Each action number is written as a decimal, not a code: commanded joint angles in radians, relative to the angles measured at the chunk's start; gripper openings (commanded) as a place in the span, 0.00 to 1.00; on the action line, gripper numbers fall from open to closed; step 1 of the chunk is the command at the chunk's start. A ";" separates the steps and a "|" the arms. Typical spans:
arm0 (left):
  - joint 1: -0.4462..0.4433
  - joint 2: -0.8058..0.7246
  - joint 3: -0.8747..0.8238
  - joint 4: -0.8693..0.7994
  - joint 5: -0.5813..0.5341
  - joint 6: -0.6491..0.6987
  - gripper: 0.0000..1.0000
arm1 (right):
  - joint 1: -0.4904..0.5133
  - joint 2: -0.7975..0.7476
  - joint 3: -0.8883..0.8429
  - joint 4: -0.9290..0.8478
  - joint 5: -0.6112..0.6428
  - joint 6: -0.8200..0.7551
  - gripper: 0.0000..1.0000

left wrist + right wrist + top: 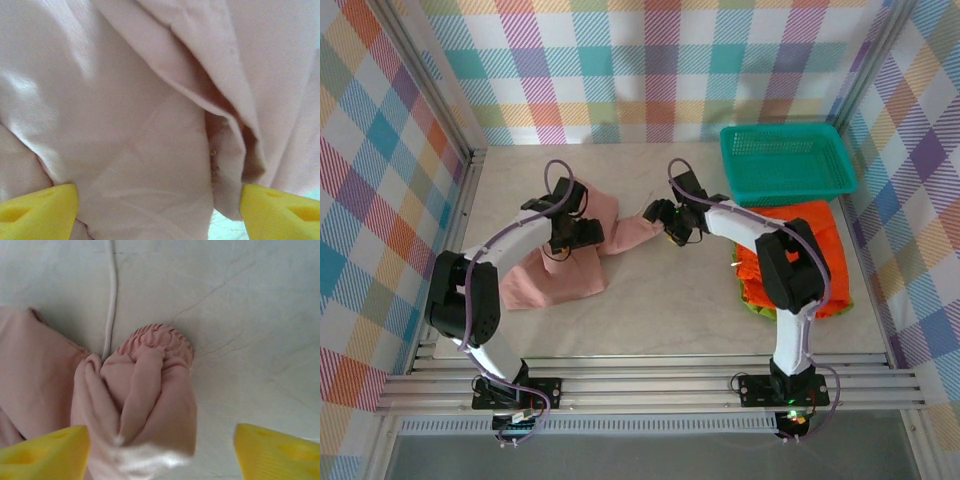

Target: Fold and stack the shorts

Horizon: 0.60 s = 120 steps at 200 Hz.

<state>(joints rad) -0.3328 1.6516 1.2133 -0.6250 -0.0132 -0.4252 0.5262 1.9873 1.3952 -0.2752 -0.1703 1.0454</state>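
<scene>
The dusty pink shorts (545, 285) lie crumpled across the table's left and middle. My left gripper (563, 240) is above their middle. In the left wrist view its jaws (159, 212) stand wide apart with pink folds (150, 125) between and beyond the yellow fingertips (40, 210). My right gripper (665, 228) is at the shorts' right end. Its jaws (160, 452) are open around a bunched piece of the elastic waistband (150, 385), and the white drawstring (112, 290) trails away over the table. The orange shorts (815, 220) lie folded at the right on top of the lime green pair (752, 303).
A teal mesh basket (785, 160) stands at the back right, just behind the orange pile. Checked walls enclose the table on three sides, and an aluminium rail (650, 380) runs along the near edge. Bare tabletop (670, 310) lies in front of the pink shorts.
</scene>
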 commanded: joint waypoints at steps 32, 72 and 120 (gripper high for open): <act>0.159 -0.038 0.144 -0.020 0.028 0.026 0.88 | 0.007 0.065 0.088 0.042 -0.036 0.095 0.27; 0.190 0.136 0.286 -0.041 0.071 0.040 0.86 | 0.008 0.051 0.084 0.035 -0.047 0.078 0.06; 0.189 0.317 0.390 -0.065 0.133 0.036 0.78 | 0.008 0.017 0.067 0.033 -0.064 0.049 0.00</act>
<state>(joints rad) -0.1417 1.9110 1.5517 -0.6407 0.0731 -0.3988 0.5301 2.0541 1.4612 -0.2470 -0.2115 1.1175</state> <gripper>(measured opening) 0.815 0.079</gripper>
